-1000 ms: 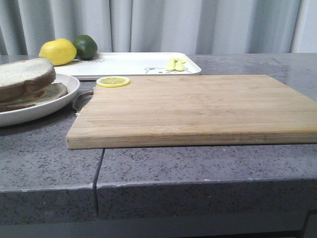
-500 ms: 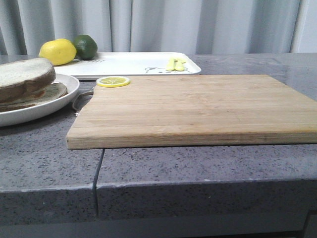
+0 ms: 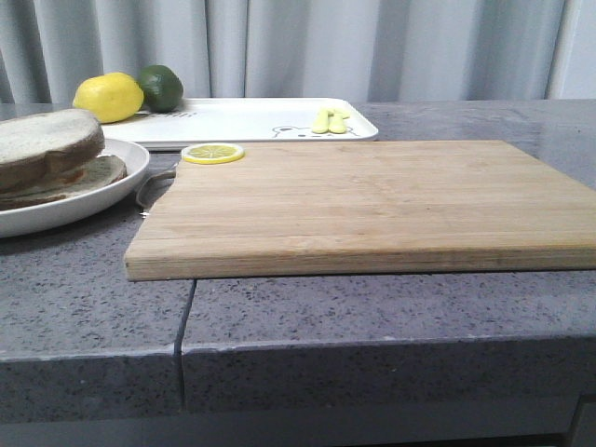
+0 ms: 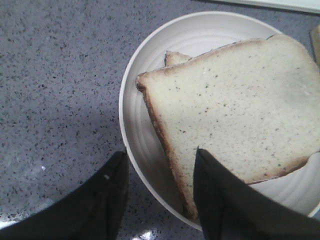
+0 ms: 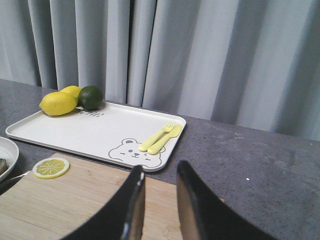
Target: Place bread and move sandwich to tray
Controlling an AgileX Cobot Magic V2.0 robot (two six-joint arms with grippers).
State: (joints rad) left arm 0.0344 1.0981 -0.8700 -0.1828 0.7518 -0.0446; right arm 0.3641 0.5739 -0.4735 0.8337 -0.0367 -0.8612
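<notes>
Plainly, the coming move turns on the left gripper [image 4: 160,192], which hovers over the near edge of the round plate [image 4: 150,50]; its jaws are spread, one dark finger [image 4: 220,200] over the corner of the top bread slice [image 4: 235,110], the other out over the grey counter [image 4: 55,80] beyond the rim, so that corner and the rim lie between them. The slice lies flat and tilted across the plate, a second slice peeking from under it; no filling shows. In the front view this plate sits at the left, just beside the wooden cutting board [image 3: 372,200], with the white tray [image 3: 251,119] behind. The right gripper [image 5: 160,202] hangs over the board, jaws a narrow gap apart and holding nothing, well away from the bread, so the left arm is the one placed to take it.
</notes>
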